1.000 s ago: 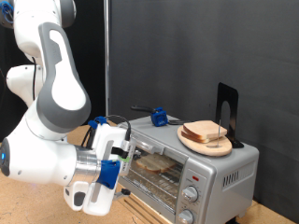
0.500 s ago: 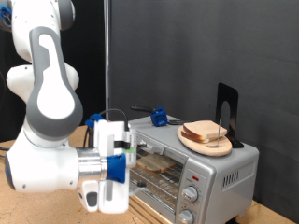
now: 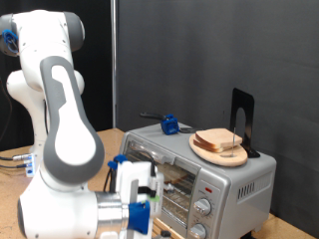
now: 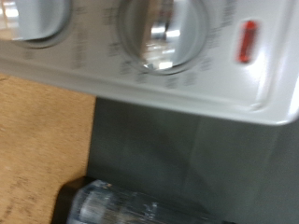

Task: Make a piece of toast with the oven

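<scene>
1. The oven [image 3: 204,177], a small silver toaster oven, stands at the exterior view's right, on a wooden table [image 3: 15,174].
2. A round wooden plate [image 3: 219,152] rests on the oven's top, and bread slices [image 3: 218,140] lie stacked on it.
3. Behind the oven's glass door [image 3: 164,185] a tan shape shows on the rack; it may be the piece of toast [image 3: 167,175], though the glass blurs it.
4. The gripper [image 3: 143,204] hangs low in front of the oven's door, at the door's left end in the exterior view, with the white arm [image 3: 60,129] filling that view's left side.
5. That tan shape lies just behind and to the exterior view's right of the gripper, with the glass between them; the stacked slices sit higher, well apart from the gripper.
6. The wrist view is close on the oven's control panel: a silver knob [image 4: 163,33], part of a second knob [image 4: 33,17], and a red light [image 4: 247,42].
7. The gripper is spread open; nothing is seen between the fingers.
8. A blue object [image 3: 170,124] lies on the oven's top, to the exterior view's left of the plate.
</scene>
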Robot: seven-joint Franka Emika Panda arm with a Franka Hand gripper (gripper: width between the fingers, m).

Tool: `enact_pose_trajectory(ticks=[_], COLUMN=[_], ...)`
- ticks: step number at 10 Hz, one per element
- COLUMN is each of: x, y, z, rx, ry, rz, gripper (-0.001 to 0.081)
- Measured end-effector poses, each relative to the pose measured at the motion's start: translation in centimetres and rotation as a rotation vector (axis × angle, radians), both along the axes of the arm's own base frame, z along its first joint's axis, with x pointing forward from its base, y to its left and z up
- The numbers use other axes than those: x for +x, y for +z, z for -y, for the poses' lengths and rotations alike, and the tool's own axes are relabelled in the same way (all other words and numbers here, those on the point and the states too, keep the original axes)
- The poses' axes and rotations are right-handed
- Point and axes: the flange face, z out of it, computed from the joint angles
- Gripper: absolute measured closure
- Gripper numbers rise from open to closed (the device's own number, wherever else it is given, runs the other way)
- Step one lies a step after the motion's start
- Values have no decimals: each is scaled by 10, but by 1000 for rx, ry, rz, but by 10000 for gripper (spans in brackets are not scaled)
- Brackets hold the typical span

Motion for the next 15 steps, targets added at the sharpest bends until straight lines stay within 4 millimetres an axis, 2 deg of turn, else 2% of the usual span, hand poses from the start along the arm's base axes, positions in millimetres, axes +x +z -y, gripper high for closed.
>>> enact_pose_trajectory(ticks=[2,6,10,13,15], x=[14,27,36,38,37], y=[-20,-33,-43,-43,-46], z=[6,4,-20,-46,-53], rx=[4,9,-12,-19,-21], ry=[2,78,131,178,190], rz=[-54,-77,-54,-3,10], gripper=[-2,-2,-2,-2,-2])
